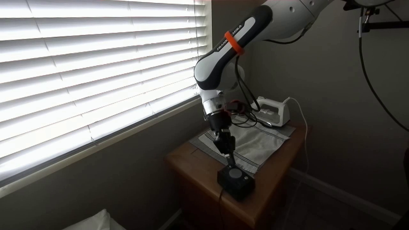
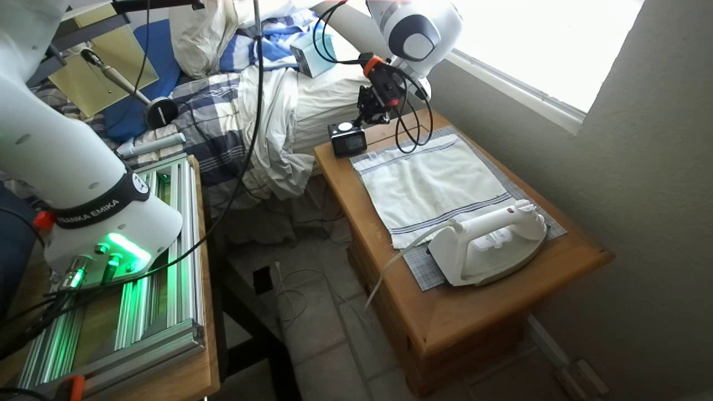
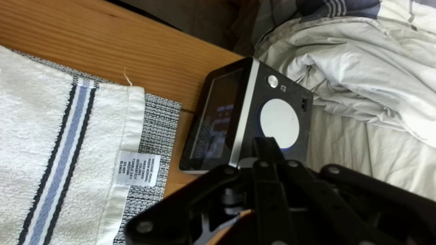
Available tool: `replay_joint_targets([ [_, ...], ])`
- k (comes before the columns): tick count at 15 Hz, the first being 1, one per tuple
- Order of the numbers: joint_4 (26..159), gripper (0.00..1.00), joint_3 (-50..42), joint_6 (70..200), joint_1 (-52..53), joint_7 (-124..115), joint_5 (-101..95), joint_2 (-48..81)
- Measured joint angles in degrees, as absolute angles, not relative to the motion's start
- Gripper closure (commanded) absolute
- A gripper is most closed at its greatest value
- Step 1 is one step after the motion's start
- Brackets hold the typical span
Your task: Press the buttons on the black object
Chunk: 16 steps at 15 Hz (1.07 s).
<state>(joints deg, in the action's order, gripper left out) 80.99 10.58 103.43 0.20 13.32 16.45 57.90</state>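
Observation:
The black object is a small box-shaped black device (image 3: 218, 115) with a lit display, at the corner of the wooden table in both exterior views (image 1: 238, 188) (image 2: 350, 145). Its top carries a large round pale button (image 3: 280, 122) and a small silver button (image 3: 272, 81) with a symbol beside it. My gripper (image 3: 267, 143) is shut and empty, fingertips together. In the wrist view the tips overlap the edge of the round button. In an exterior view the gripper (image 1: 231, 162) points down at the device's top edge. I cannot tell whether the tips touch it. Part of the top is hidden behind the fingers.
A white towel (image 2: 434, 178) lies on a grey mat beside the device. A white clothes iron (image 2: 490, 245) stands at the table's other end, its cord hanging down. A bed with pale bedding (image 3: 357, 81) borders the device's side. The window blinds (image 1: 96, 70) are near the arm.

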Motion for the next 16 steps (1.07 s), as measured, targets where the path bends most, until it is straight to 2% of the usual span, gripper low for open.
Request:
replay_joint_targets([
  [16,78.5,1.00,10.9,100.4,0.3,13.3,16.5,59.7],
])
